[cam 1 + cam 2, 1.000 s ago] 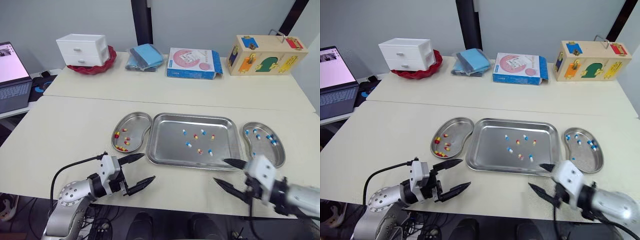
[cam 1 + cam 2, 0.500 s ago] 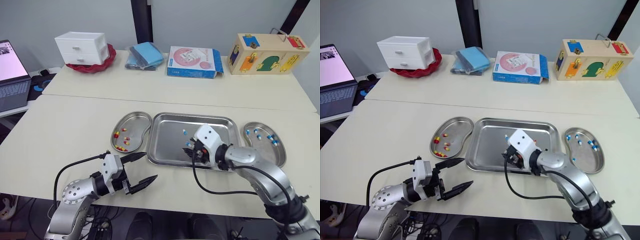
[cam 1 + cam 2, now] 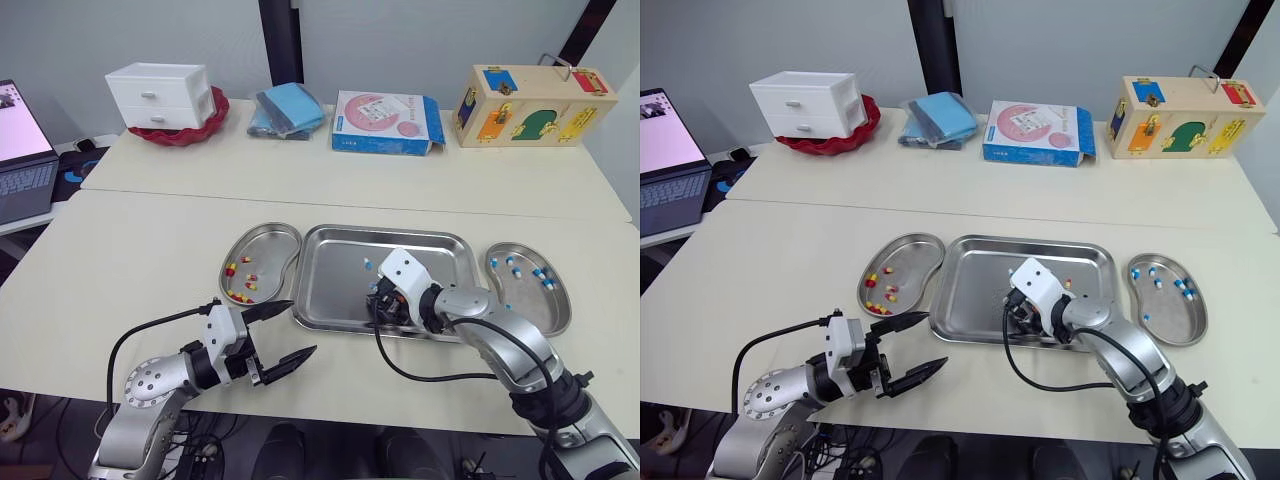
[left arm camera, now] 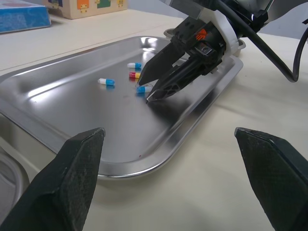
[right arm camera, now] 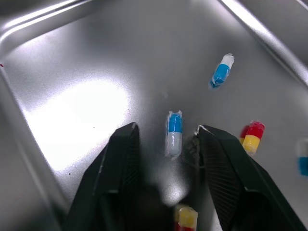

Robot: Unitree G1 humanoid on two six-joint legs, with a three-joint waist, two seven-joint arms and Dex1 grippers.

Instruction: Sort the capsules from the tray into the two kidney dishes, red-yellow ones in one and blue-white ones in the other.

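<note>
A steel tray (image 3: 440, 248) lies at the table's centre with several capsules in it. The left kidney dish (image 3: 270, 240) holds red-yellow capsules, and the right kidney dish (image 3: 553, 312) holds blue-white ones. My right gripper (image 3: 377, 308) is down inside the tray, open, its fingers (image 5: 120, 163) either side of a blue-white capsule (image 5: 174, 134) without closing on it. Another blue-white capsule (image 5: 221, 71) and a red-yellow capsule (image 5: 251, 135) lie close by. My left gripper (image 3: 300, 327) hovers open and holding nothing near the table's front edge, left of the tray.
Along the back of the table stand a white drawer unit (image 3: 165, 95) on a red plate, a blue cloth (image 3: 288, 108), a blue-pink box (image 3: 385, 122) and a wooden lock box (image 3: 530, 105). A laptop (image 3: 15, 140) sits at the far left.
My right arm has swung from the table's front edge into the tray and lowered its open fingers around a blue-white capsule. The left gripper has hardly moved.
</note>
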